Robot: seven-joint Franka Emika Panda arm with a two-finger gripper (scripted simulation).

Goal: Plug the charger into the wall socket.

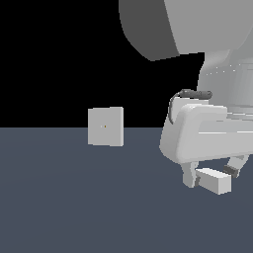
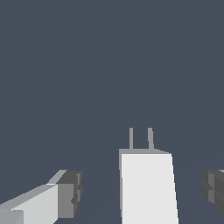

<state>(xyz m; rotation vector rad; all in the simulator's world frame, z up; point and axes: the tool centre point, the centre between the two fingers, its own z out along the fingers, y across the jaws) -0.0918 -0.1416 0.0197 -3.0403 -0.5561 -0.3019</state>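
- Pale grey charger (image 1: 213, 180) lying between the claw's fingers, low over the dark blue-grey floor (image 1: 74, 207), well apart from the wall socket (image 1: 105, 126) toward the exterior view's left.
- Two thin prongs (image 2: 141, 139) sticking out of the block's far end in the wrist view, pointing away from the camera; probably kept that way so the prongs can lead into the plate.
- Upright square socket plate standing on the floor, tiny mark at its centre; out of the wrist view entirely, so not yet lined up with the prongs.
- Claw (image 1: 213, 173) spread wide around the block: clear floor showing on both sides between block and dark pads (image 2: 72, 192) in the wrist view, so no touch on either flank.
- Not gripping yet, by the look of it; fingers straddling the block's long sides, seemingly ready to close across its width.
- Cannot tell whether the block rests on the floor or sits just above it.
- Large white arm body (image 1: 207, 133) filling the exterior view's right, hanging over the block.
- Likely next: close on the block, lift, turn the prongs toward the plate's centre mark.
- Risk: block twisting if one pad meets it first.
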